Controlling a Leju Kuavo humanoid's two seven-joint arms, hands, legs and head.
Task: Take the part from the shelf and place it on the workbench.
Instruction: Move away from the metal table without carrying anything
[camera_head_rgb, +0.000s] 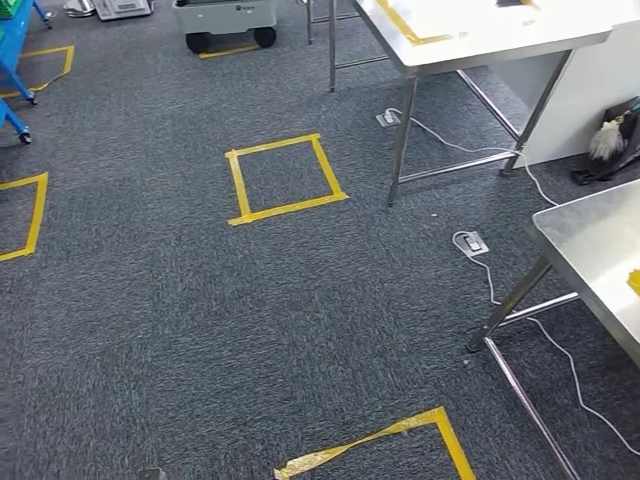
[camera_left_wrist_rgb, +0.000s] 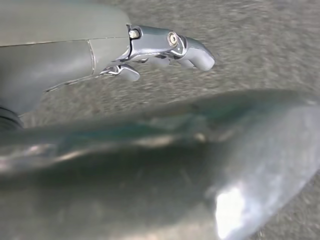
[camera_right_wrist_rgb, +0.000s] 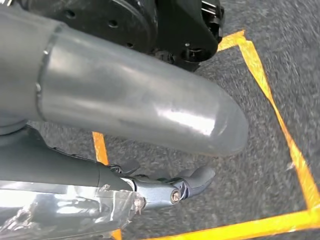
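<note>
Grey carpet floor (camera_head_rgb: 151, 330) with yellow tape squares (camera_head_rgb: 284, 178) | steel workbench (camera_head_rgb: 596, 250) at right | left hand (camera_left_wrist_rgb: 166, 47) grasp unclear | right hand (camera_right_wrist_rgb: 166, 187) empty, its body wrapped in crinkly clear film (camera_right_wrist_rgb: 64, 212)

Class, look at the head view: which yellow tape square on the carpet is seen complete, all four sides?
The middle square, left of the steel table's legs; the others are cut by picture edges.
</note>
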